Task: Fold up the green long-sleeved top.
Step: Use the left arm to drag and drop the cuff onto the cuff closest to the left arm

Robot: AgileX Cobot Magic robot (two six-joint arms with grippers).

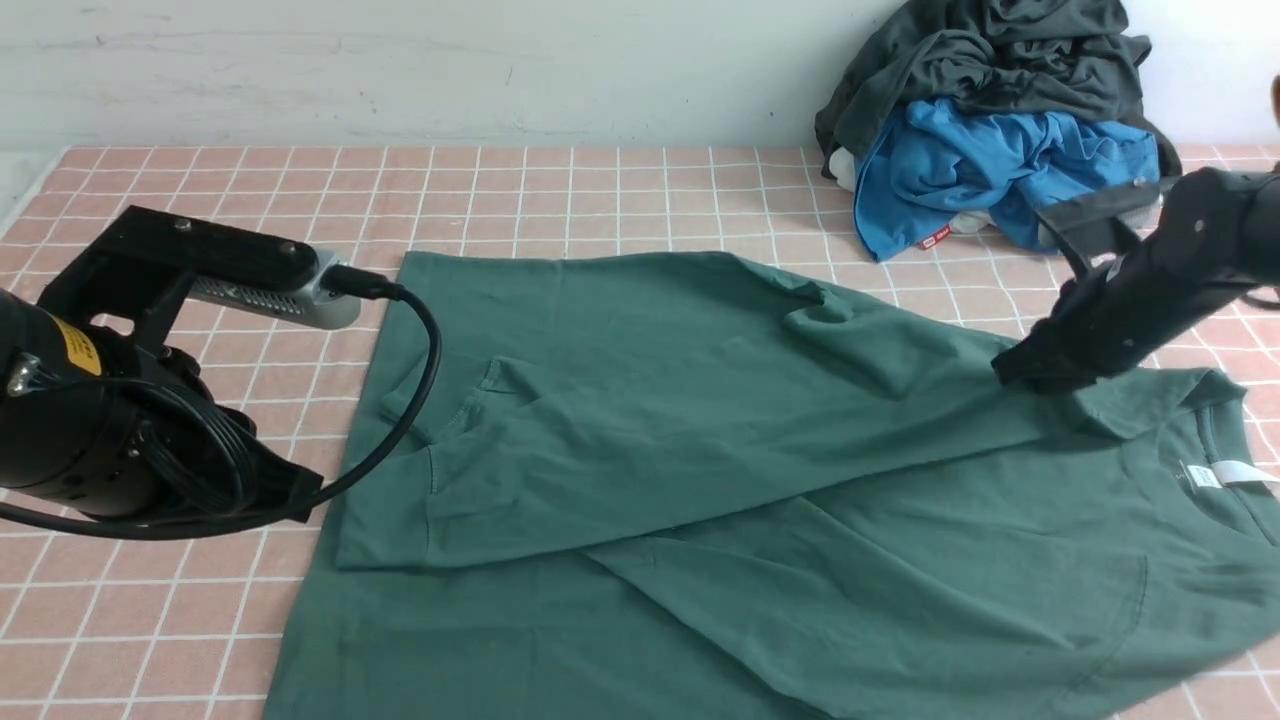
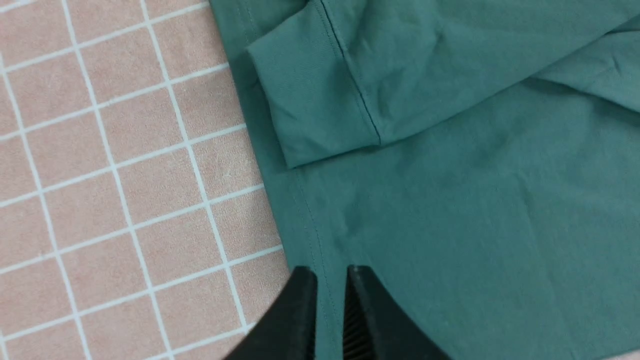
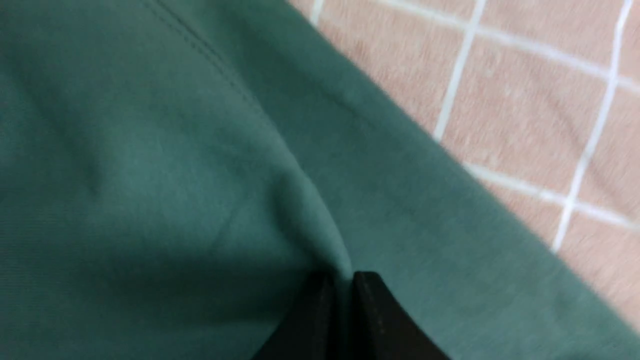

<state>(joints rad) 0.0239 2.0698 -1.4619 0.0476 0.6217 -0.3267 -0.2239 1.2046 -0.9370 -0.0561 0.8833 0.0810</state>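
The green long-sleeved top (image 1: 700,420) lies spread on the tiled table, with a sleeve folded across its body and its white neck label (image 1: 1215,474) at the right. My right gripper (image 1: 1015,372) is shut on a raised ridge of the top's cloth near the shoulder; in the right wrist view the fabric (image 3: 150,175) runs up into the jaws (image 3: 342,277). My left gripper (image 1: 300,495) is at the top's left edge. In the left wrist view its jaws (image 2: 330,272) stand a little apart over the flat stitched hem, holding nothing, below a sleeve cuff (image 2: 310,100).
A pile of clothes sits at the back right against the wall: a charcoal-grey garment (image 1: 1000,50) on a bright blue one (image 1: 990,170). The pink tiled tabletop (image 1: 600,200) shows behind and to the left of the top. The left wrist's cable loops over the top's left edge.
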